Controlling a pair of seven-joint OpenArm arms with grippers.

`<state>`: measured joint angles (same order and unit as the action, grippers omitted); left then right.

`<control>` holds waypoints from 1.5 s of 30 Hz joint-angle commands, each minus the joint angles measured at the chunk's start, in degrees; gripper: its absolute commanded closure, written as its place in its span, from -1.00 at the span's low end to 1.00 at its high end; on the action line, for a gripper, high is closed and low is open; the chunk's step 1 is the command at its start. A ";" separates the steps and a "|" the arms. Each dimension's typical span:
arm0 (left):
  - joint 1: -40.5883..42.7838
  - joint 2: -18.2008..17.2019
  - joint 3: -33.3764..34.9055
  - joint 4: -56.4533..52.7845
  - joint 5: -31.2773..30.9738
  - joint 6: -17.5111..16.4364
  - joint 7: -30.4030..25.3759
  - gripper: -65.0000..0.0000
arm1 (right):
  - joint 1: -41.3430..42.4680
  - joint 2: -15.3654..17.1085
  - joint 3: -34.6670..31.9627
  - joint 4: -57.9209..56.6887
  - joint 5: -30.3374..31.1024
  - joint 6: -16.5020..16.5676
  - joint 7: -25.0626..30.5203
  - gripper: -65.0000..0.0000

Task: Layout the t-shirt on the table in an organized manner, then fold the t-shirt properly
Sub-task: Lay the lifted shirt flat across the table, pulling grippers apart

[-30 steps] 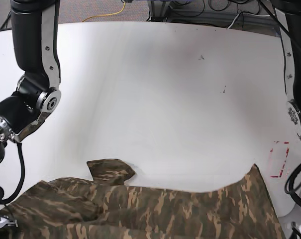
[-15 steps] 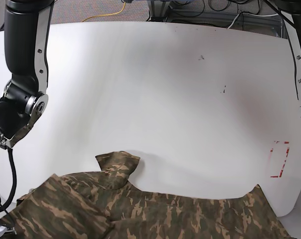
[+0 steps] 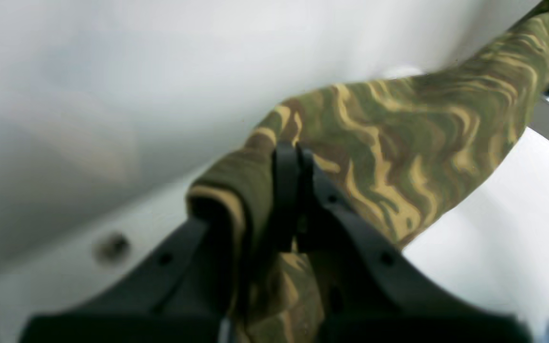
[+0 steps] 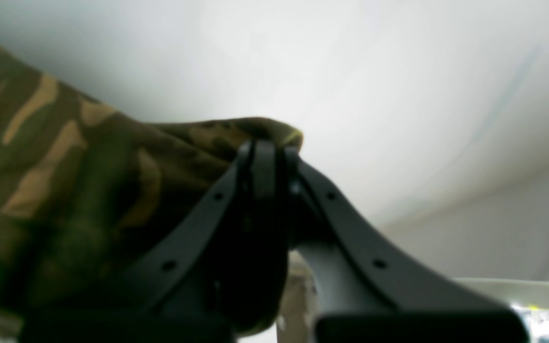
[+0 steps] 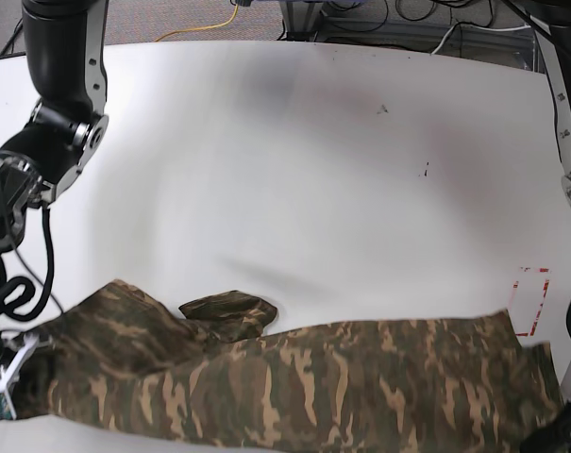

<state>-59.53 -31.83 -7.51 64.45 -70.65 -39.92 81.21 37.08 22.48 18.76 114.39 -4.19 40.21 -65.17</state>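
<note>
1. The t-shirt, camouflage-patterned, is held up in a wide band between the two tools, above the near part of the white tabletop.
2. A folded flap of cloth is seen lying on the upper edge of the band, left of centre.
3. The left tool is pressed together, with a fold of the t-shirt pinched between its tips.
4. The right tool is likewise closed on a cloth edge.
5. A red outline mark is noted just beyond the shirt's right end.

White glossy table with rounded edges, mostly bare surface. Camouflage t-shirt hangs from both grippers above its near edge, one bunched fold sticking up toward the middle. Red rectangular outline mark sits near the right edge, just beside the shirt's corner; two small dark specks farther back.
</note>
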 commanded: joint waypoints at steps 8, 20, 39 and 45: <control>18.34 -8.39 -2.38 1.36 -11.94 -0.08 -1.21 0.99 | -16.03 -4.68 9.50 2.58 0.10 -0.21 -2.22 0.95; 49.37 -9.79 -16.27 11.82 -14.35 3.66 -1.21 0.99 | -30.53 -8.63 13.81 2.75 0.10 -0.21 -2.22 0.96; 77.24 -8.82 -28.93 23.51 -14.35 3.66 -1.21 0.99 | -46.53 -11.45 13.72 2.67 0.01 -0.21 -2.22 0.96; 79.79 -8.91 -29.28 23.51 -14.35 3.66 -1.21 0.99 | -48.46 -11.27 13.72 2.67 -0.43 -0.21 -2.22 0.95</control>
<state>20.34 -39.16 -36.10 87.11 -83.70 -36.05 81.01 -11.40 10.15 32.18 116.09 -3.73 40.34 -67.77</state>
